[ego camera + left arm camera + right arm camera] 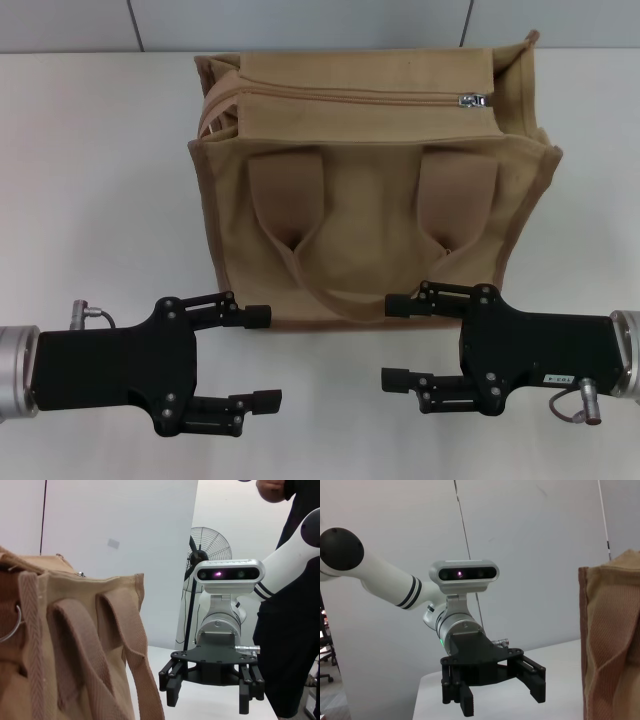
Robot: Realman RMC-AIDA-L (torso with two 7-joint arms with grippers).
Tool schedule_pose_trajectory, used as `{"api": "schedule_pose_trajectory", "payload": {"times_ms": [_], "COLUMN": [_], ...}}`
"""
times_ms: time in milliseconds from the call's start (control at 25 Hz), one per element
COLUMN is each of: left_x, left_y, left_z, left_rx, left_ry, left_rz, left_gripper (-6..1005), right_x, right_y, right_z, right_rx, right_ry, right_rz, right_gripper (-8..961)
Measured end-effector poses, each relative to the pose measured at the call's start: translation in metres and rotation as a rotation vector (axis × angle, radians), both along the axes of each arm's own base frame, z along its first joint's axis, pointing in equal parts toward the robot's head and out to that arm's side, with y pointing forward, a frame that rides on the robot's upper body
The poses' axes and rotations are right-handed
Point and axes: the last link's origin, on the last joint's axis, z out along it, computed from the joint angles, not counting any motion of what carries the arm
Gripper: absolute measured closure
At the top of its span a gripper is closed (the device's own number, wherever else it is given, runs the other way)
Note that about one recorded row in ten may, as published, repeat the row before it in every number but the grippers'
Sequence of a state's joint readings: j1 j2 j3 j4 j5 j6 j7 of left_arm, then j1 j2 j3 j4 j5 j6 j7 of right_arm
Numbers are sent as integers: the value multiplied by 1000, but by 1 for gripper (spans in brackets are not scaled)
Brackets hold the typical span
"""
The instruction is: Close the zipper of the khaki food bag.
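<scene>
open hands [262,358] [400,342], khaki food bag [370,230] just beyond

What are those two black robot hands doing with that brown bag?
Nothing is being held yet. The khaki food bag sits on the white table, and both robot arms wait in front of it. The left gripper and the right gripper face each other with their fingers open, near the bag's front bottom edge. The zipper runs along the top, and its small silver slider is near the robot's right end. No gripper is touching it.
</scene>
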State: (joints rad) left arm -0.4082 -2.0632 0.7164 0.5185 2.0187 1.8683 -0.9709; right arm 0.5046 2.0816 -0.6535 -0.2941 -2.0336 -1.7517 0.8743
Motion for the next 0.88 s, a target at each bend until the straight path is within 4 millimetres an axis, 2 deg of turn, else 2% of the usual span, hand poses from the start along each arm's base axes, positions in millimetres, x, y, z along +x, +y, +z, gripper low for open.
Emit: {"api": "schedule_pose_trajectory", "payload": {"times_ms": [880], "left_x": [2], "left_y": [3], "left_z": [0], "left_rx": [0], "left_ry": [0], "left_rz": [-10], "left_gripper": [181], "right_x": [-1], "right_y": [1], "right_z": [0], "right_rx": [5], "right_ry": [5], "right_rz": [-2], "right_gripper": [202]}}
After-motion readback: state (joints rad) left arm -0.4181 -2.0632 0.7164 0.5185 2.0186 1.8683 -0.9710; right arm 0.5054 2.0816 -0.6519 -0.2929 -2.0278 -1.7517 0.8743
